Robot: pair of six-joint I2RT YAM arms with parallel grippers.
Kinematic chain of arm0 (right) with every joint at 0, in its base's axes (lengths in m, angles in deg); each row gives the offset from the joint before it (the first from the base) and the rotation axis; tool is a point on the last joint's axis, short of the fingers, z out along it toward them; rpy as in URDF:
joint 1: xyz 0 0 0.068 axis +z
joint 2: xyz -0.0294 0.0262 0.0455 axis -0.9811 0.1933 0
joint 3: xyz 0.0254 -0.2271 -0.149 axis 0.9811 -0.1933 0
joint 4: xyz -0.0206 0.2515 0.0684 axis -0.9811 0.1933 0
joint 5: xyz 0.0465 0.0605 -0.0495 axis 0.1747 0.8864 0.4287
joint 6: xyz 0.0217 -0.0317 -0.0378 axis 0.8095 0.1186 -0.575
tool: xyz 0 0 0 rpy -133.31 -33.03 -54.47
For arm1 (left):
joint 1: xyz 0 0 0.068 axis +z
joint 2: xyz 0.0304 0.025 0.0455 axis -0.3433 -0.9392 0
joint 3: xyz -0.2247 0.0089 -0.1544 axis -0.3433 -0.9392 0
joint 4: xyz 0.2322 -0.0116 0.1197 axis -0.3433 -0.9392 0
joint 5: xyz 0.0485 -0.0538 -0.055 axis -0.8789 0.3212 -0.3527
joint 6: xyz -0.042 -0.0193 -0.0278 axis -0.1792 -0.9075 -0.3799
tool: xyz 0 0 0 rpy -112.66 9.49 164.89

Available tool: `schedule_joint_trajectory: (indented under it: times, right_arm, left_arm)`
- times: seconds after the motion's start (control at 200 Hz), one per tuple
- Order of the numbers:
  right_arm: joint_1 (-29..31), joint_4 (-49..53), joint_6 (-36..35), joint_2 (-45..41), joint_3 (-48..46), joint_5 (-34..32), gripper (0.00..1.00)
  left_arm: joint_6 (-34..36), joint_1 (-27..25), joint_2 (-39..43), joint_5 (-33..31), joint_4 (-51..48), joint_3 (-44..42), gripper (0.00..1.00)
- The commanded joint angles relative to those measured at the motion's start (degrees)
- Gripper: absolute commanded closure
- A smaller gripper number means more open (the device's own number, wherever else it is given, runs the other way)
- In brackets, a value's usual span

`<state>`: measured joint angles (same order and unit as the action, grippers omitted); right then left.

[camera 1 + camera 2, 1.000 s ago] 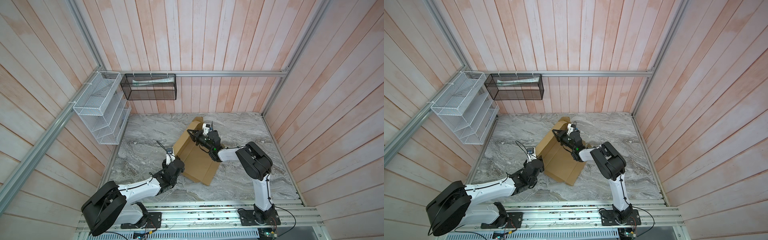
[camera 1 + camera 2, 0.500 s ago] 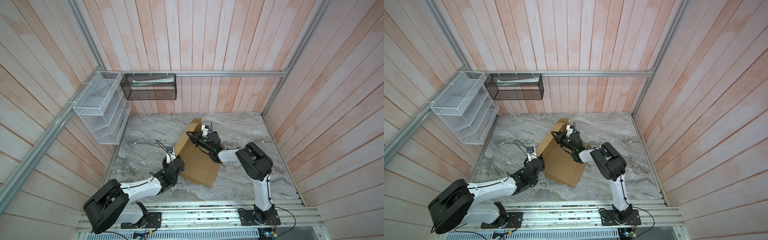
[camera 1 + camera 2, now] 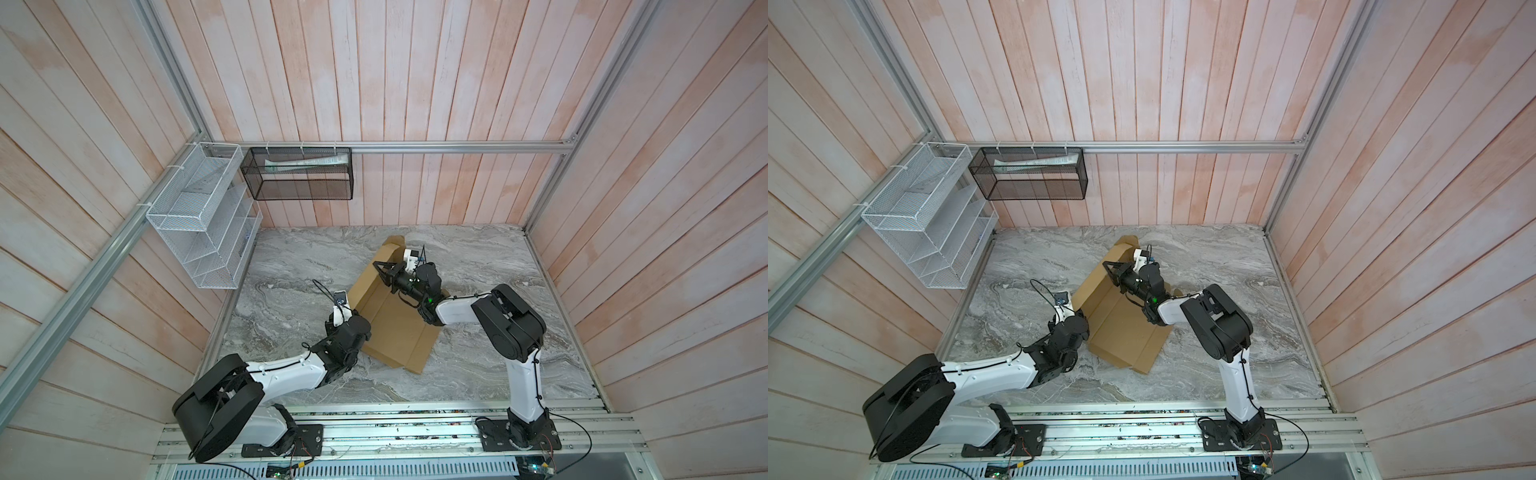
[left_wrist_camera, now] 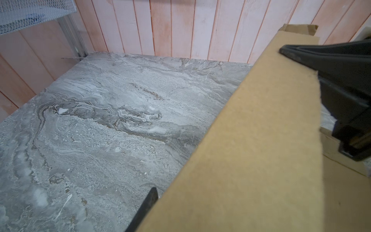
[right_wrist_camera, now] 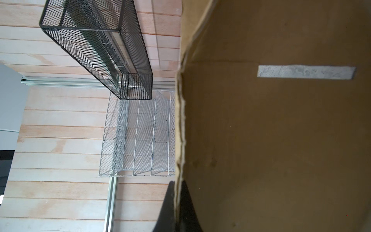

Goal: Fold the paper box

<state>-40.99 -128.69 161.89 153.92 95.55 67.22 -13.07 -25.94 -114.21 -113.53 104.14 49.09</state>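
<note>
Box (image 3: pixel 395 328) of brown cardboard lies open at the middle of the marble surface (image 3: pixel 291 266), its 10 o'clock side standing up. Right fingers (image 3: pixel 376 264) are clamped on that side's 1 o'clock end. Left fingers (image 4: pixel 148 200) sit at its 7 o'clock end; their grip cannot be told.

Pinkish plank walls (image 3: pixel 395 83); grey marbled counter (image 3: pixel 291 270); white wire rack (image 3: pixel 199 216), black mesh basket (image 3: pixel 297 174) above its far-left corner.
</note>
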Motion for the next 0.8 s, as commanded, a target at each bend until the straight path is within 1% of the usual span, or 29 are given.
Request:
schedule_joint_trajectory:
  times: [0.0,0.125,0.265,0.34,0.595,0.795]
  right_arm:
    - [1.31,0.41,0.02,0.31,1.39,4.41,0.94]
    - [1.24,0.57,0.35,0.24,2.01,4.79,0.9]
    - [1.23,1.9,-0.11,-0.18,2.85,4.85,0.83]
    - [1.16,2.51,-0.51,-0.36,3.03,4.87,0.79]
    - [1.07,4.86,-2.2,-2.54,1.95,3.95,0.66]
    - [0.98,8.19,-4.71,-5.91,0.35,2.8,0.59]
  left_arm:
    - [5.06,0.49,-1.19,-1.0,6.89,2.55,0.76]
    - [8.48,1.15,-1.87,0.3,11.35,2.13,0.82]
    - [11.14,2.37,-2.62,2.38,14.53,1.59,0.91]
    - [12.25,2.92,-3.06,3.2,15.59,1.5,0.94]
    - [14.7,4.48,-3.81,5.25,18.37,0.58,1.0]
    - [15.54,5.63,-3.61,6.44,19.93,-0.36,1.0]
